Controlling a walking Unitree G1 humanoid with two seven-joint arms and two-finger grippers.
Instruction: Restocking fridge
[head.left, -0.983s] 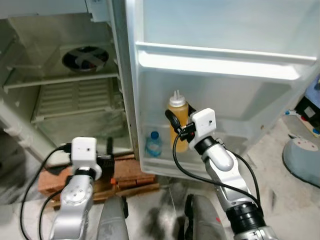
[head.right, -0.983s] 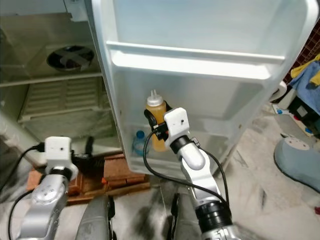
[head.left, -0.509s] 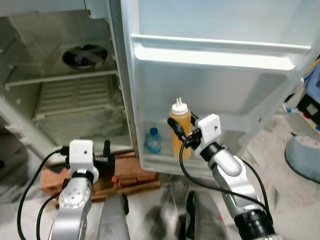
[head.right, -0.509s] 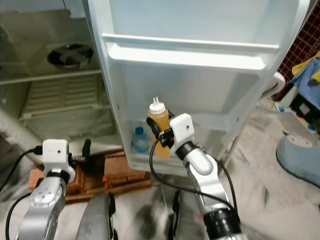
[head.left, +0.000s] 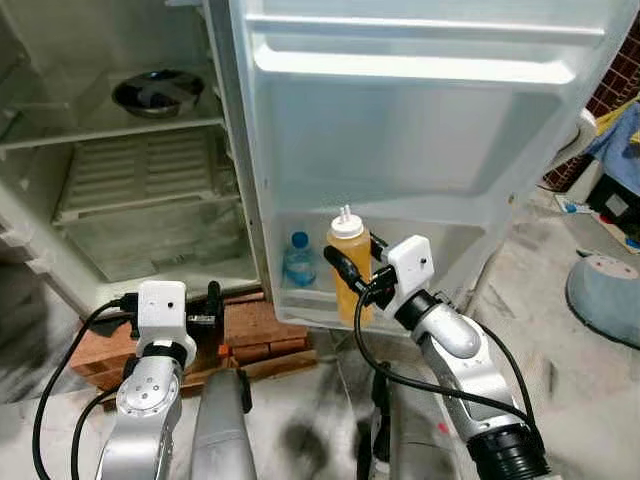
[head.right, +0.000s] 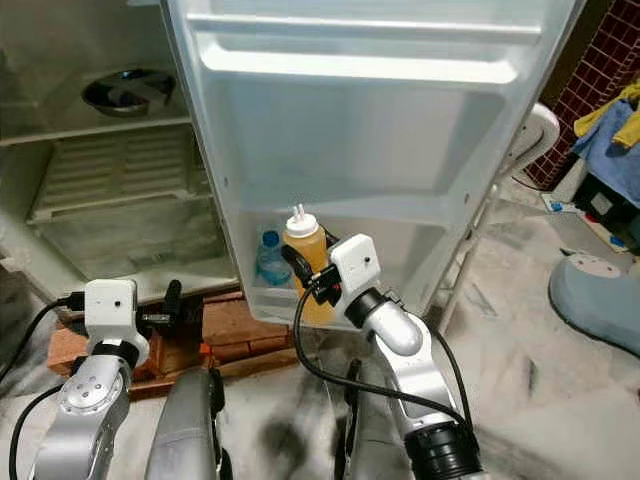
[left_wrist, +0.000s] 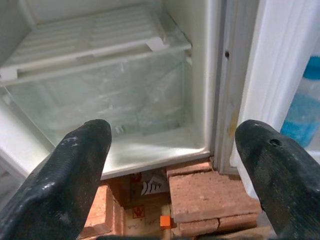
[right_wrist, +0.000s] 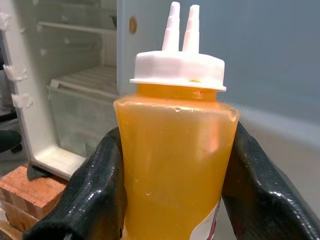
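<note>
My right gripper (head.left: 352, 276) is shut on a yellow squeeze bottle (head.left: 348, 262) with a white twin-nozzle cap, gripping its body from both sides (right_wrist: 175, 150). The bottle stands upright in front of the open fridge door's (head.left: 420, 130) bottom shelf (head.left: 450, 248), its base overlapping the shelf's front lip. A small blue water bottle (head.left: 297, 262) stands in that shelf just left of it. My left gripper (left_wrist: 175, 145) is open and low, pointing at the fridge's bottom compartment, with nothing between its fingers (left_wrist: 75, 170).
The fridge stands on red bricks (head.left: 250, 325). Its interior has a clear bottom drawer (head.left: 150, 235), a white shelf above it and a metal bowl on the upper shelf. On the floor at right are a grey-blue round object (head.left: 605, 310) and a blue cloth (head.left: 620, 140).
The whole view has shifted with the camera. Against the door, my right gripper and the squeeze bottle sit lower, now level with the water bottle. The left arm has moved lower.
</note>
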